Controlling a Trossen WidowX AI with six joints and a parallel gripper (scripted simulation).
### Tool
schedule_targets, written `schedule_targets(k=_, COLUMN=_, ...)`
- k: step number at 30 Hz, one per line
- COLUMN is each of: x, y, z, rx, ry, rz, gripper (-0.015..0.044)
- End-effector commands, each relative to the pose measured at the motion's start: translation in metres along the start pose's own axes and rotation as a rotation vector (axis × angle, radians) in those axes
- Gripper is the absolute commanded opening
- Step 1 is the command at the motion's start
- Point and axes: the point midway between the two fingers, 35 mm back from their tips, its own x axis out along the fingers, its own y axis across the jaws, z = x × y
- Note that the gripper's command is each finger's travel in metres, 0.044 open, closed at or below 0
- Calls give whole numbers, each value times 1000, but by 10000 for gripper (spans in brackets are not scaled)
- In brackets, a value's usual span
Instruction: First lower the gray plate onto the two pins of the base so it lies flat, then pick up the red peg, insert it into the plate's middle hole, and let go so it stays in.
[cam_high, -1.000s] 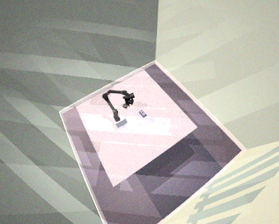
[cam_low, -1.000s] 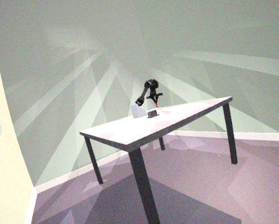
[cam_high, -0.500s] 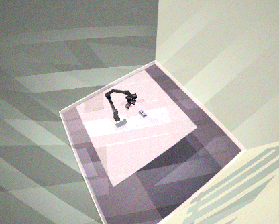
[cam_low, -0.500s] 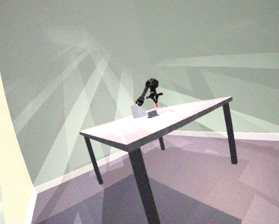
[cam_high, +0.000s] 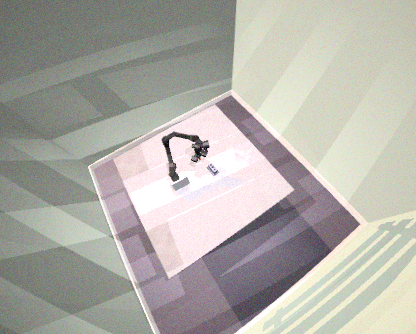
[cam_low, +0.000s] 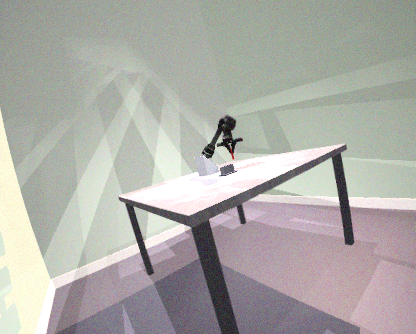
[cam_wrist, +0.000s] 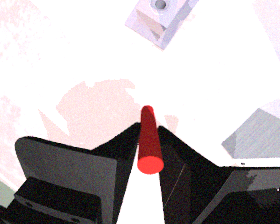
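The red peg (cam_low: 232, 155) (cam_wrist: 150, 145) is held between the fingertips of my gripper (cam_high: 200, 155) (cam_low: 231, 147), which is shut on it. The peg hangs down, its lower end above the table. The base with the gray plate (cam_high: 213, 169) (cam_low: 228, 170) stands on the table, a short way from the peg. In the wrist view its near end shows at the top edge, with a round dark-centred feature; the rest is cut off. The two look stacked, but whether the plate lies fully flat, and its middle hole, cannot be made out.
The table (cam_high: 220, 210) (cam_low: 280, 175) carries a pale block (cam_high: 180, 184) (cam_low: 205, 165) at the arm's foot. A gray block (cam_wrist: 257, 135) shows at the right of the wrist view. Patches of light and shade cross the table top.
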Motion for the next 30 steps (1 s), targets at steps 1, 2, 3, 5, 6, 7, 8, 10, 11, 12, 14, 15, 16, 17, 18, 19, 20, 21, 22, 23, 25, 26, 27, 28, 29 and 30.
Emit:
schedule_targets(k=1, x=-2, y=2, z=13, rx=-7, ry=-7, rz=-1, gripper=0)
schedule_targets(k=2, x=-2, y=3, z=16, rx=-7, ry=-8, rz=-1, gripper=0)
schedule_targets(k=3, x=-2, y=3, z=19, rx=-7, ry=-8, rz=-1, gripper=0)
schedule_targets(k=5, x=-2, y=4, z=25, rx=-7, ry=-8, rz=-1, gripper=0)
schedule_targets(k=6, x=-2, y=4, z=28, rx=-7, ry=-8, rz=-1, gripper=0)
schedule_targets(k=7, x=-2, y=4, z=31, rx=-7, ry=-8, rz=0, gripper=0)
schedule_targets(k=8, x=-2, y=5, z=34, rx=-8, ry=-8, rz=0, gripper=0)
schedule_targets(k=10, x=-2, y=5, z=40, rx=-8, ry=-8, rz=0, gripper=0)
schedule_targets(k=11, x=-2, y=5, z=43, rx=-8, ry=-8, rz=0, gripper=0)
schedule_targets(k=12, x=-2, y=5, z=46, rx=-8, ry=-8, rz=0, gripper=0)
schedule_targets(k=14, x=-2, y=5, z=52, rx=-8, ry=-8, rz=1, gripper=0)
schedule_targets(k=15, x=-2, y=5, z=55, rx=-8, ry=-8, rz=1, gripper=0)
schedule_targets(k=16, x=-2, y=5, z=59, rx=-8, ry=-8, rz=1, gripper=0)
schedule_targets(k=17, x=-2, y=5, z=62, rx=-8, ry=-8, rz=1, gripper=0)
schedule_targets(k=18, x=-2, y=5, z=65, rx=-8, ry=-8, rz=1, gripper=0)
schedule_targets(k=19, x=-2, y=5, z=68, rx=-10, ry=-8, rz=2, gripper=0)
schedule_targets(k=20, x=-2, y=5, z=71, rx=-11, ry=-8, rz=3, gripper=0)
schedule_targets(k=21, x=-2, y=4, z=74, rx=-12, ry=-8, rz=3, gripper=0)
schedule_targets(k=22, x=-2, y=4, z=77, rx=-14, ry=-8, rz=4, gripper=0)
schedule_targets(k=23, x=-1, y=4, z=80, rx=-15, ry=-8, rz=5, gripper=0)
schedule_targets(k=25, x=-1, y=3, z=87, rx=-17, ry=-7, rz=6, gripper=0)
schedule_targets(k=26, x=-1, y=2, z=90, rx=-18, ry=-7, rz=6, gripper=0)
schedule_targets(k=27, x=-1, y=2, z=93, rx=-19, ry=-7, rz=7, gripper=0)
schedule_targets(k=28, x=0, y=2, z=96, rx=-19, ry=-7, rz=7, gripper=0)
schedule_targets(k=29, x=0, y=1, z=99, rx=-19, ry=-7, rz=7, gripper=0)
schedule_targets(k=30, x=0, y=1, z=102, rx=-18, ry=-6, rz=7, gripper=0)
